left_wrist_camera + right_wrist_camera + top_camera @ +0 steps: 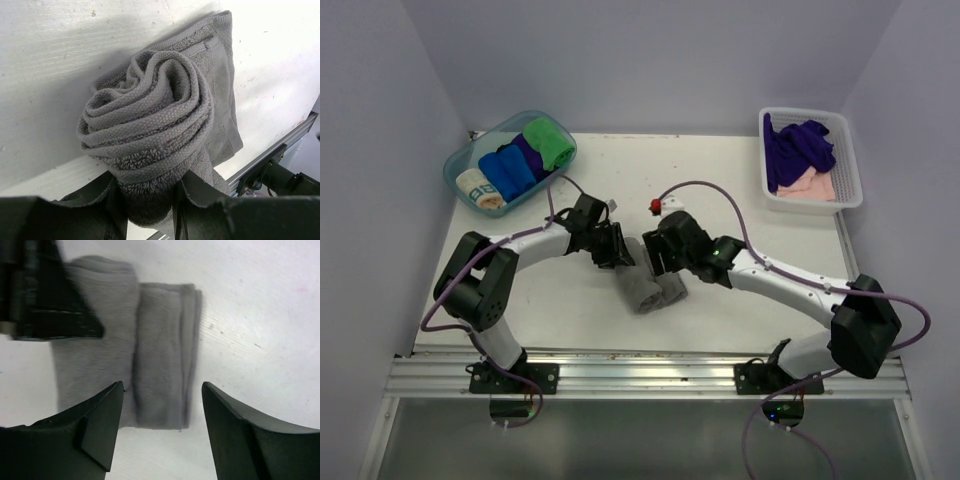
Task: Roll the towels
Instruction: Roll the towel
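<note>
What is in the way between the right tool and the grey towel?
Nothing visible. The right tool hangs open over the grey towel, with a clear view of its flat part. The left tool pinches the rolled end, off to one side.

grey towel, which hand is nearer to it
Left. The left hand grips the rolled end of the grey towel; the right hand hangs open above it, gripping nothing.

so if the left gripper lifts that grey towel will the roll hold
Probably floppy: the grey towel is soft terry, its spiral loose. Its unrolled part may sag and unwind. The left gripper pinches only one end, so the rest may droop.
</note>
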Action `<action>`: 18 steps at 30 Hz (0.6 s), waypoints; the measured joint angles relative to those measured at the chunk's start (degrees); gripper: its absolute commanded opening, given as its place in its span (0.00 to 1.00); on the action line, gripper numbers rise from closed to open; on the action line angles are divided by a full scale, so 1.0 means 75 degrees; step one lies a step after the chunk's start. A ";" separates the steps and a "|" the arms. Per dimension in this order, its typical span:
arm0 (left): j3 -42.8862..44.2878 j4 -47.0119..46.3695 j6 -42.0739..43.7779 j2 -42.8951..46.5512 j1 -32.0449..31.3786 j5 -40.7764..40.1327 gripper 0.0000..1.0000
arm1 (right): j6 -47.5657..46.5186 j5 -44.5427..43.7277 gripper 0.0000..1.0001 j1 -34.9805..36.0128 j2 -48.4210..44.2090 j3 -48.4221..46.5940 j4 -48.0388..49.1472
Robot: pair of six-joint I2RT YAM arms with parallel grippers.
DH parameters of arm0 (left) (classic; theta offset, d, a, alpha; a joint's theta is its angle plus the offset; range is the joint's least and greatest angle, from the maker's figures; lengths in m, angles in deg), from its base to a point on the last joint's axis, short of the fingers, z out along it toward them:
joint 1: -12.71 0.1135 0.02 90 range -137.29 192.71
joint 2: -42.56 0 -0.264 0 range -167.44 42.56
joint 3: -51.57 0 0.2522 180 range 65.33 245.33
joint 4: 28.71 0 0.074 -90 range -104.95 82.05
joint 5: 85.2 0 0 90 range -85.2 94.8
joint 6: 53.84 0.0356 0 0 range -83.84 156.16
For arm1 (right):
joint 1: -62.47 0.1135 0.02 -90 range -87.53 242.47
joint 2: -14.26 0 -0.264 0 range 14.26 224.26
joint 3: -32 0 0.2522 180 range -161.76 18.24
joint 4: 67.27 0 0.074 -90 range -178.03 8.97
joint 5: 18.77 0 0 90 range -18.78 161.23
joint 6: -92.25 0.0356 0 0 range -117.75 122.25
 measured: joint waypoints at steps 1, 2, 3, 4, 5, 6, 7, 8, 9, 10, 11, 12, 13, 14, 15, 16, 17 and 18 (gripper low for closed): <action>0.0000 0.0023 -0.0052 0.0015 -0.0006 -0.0041 0.20 | -0.0044 -0.0259 0.70 0.0356 -0.0012 -0.0181 -0.0038; 0.0000 0.0047 -0.0070 0.0029 -0.0009 -0.0076 0.20 | -0.0082 -0.0522 0.71 0.0743 0.0023 -0.0341 -0.0044; -0.0003 0.0070 -0.0099 0.0035 -0.0020 -0.0102 0.20 | -0.0122 -0.0764 0.71 0.1081 0.0090 -0.0472 -0.0067; -0.0003 0.0085 -0.0114 0.0041 -0.0023 -0.0122 0.20 | -0.0160 -0.0994 0.72 0.1399 0.0195 -0.0606 -0.0087; 0.0000 0.0096 -0.0119 0.0044 -0.0035 -0.0140 0.20 | -0.0210 -0.1239 0.73 0.1751 0.0347 -0.0726 -0.0096; -0.0003 0.0099 -0.0131 0.0044 -0.0035 -0.0146 0.20 | -0.0251 -0.1440 0.73 0.2040 0.0519 -0.0825 -0.0096; 0.0000 0.0099 -0.0137 0.0047 -0.0035 -0.0149 0.20 | -0.0306 -0.1649 0.73 0.2328 0.0734 -0.0927 -0.0143; 0.0000 0.0102 -0.0149 0.0047 -0.0035 -0.0152 0.20 | -0.0350 -0.1839 0.73 0.2565 0.0970 -0.1020 -0.0163; -0.0003 0.0105 -0.0172 0.0047 -0.0035 -0.0154 0.20 | -0.0391 -0.1976 0.74 0.2722 0.1169 -0.1102 -0.0192; -0.0003 0.0111 -0.0189 0.0050 -0.0038 -0.0166 0.20 | -0.0443 -0.2124 0.74 0.2897 0.1422 -0.1201 -0.0254; 0.0000 0.0119 -0.0198 0.0055 -0.0041 -0.0175 0.20 | -0.0507 -0.2288 0.74 0.3034 0.1673 -0.1303 -0.0294; -0.0003 0.0131 -0.0213 0.0061 -0.0041 -0.0184 0.20 | -0.0562 -0.2433 0.74 0.3150 0.1903 -0.1387 -0.0318; -0.0003 0.0146 -0.0233 0.0064 -0.0044 -0.0198 0.21 | -0.0627 -0.2579 0.74 0.3241 0.2107 -0.1454 -0.0332; 0.0000 0.0152 -0.0242 0.0070 -0.0041 -0.0204 0.21 | -0.0685 -0.2702 0.74 0.3311 0.2291 -0.1510 -0.0341; -0.0003 0.0163 -0.0248 0.0073 -0.0044 -0.0210 0.21 | -0.0726 -0.2824 0.74 0.3366 0.2454 -0.1571 -0.0344; -0.0003 0.0166 -0.0251 0.0073 -0.0044 -0.0213 0.21 | -0.0737 -0.2929 0.71 0.3404 0.2611 -0.1635 -0.0350; -0.0003 0.0169 -0.0251 0.0073 -0.0044 -0.0216 0.21 | -0.0737 -0.3054 0.68 0.3427 0.2792 -0.1714 -0.0385; -0.0003 0.0172 -0.0251 0.0073 -0.0044 -0.0224 0.21 | -0.0731 -0.3203 0.66 0.3439 0.2961 -0.1807 -0.0417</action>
